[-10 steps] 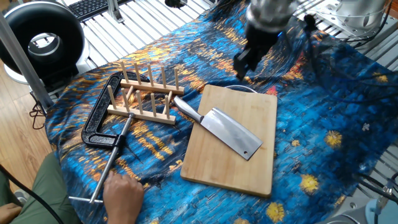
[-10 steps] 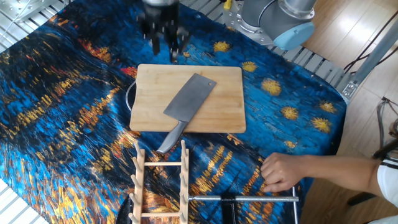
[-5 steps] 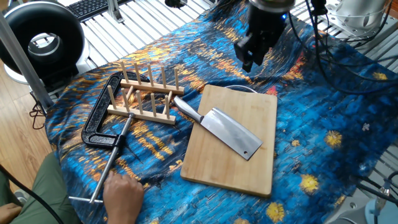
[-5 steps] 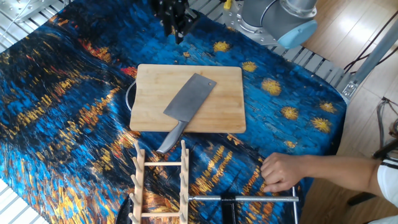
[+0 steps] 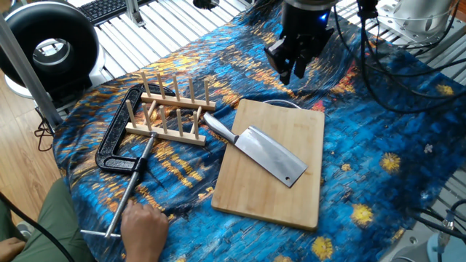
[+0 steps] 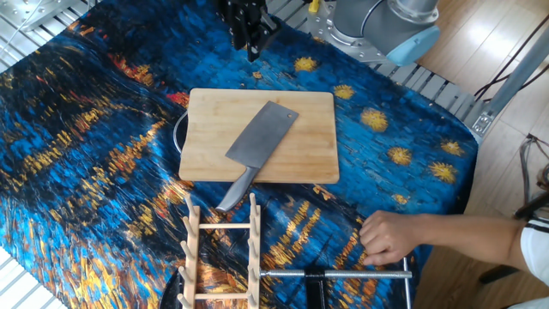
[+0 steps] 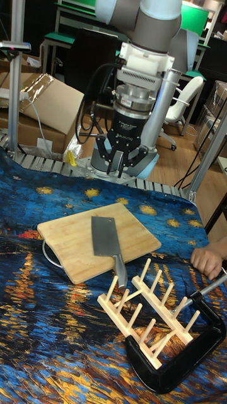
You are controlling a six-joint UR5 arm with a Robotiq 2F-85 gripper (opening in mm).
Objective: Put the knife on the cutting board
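The knife (image 5: 273,154) lies flat across the cutting board (image 5: 291,196), its broad steel blade on the wood and its slim handle (image 5: 218,128) sticking out over the board's edge toward the rack. It shows the same way in the other fixed view, knife (image 6: 257,140) on cutting board (image 6: 309,129), and in the tall view, knife (image 7: 104,238) on cutting board (image 7: 63,240). My gripper (image 5: 293,71) hangs above the cloth beyond the board's far edge, open and holding nothing, also seen as gripper (image 6: 251,47) and gripper (image 7: 117,165).
A wooden peg rack (image 5: 171,113) stands beside the knife handle, with a black C-clamp (image 5: 116,145) against it. A person's hand (image 5: 142,222) rests on the clamp's screw rod. A metal ring (image 6: 177,130) peeks from under the board. A patterned blue cloth (image 6: 86,154) covers the table.
My gripper has lifted and drawn back from the board's far edge. The knife, board and hand have stayed put.
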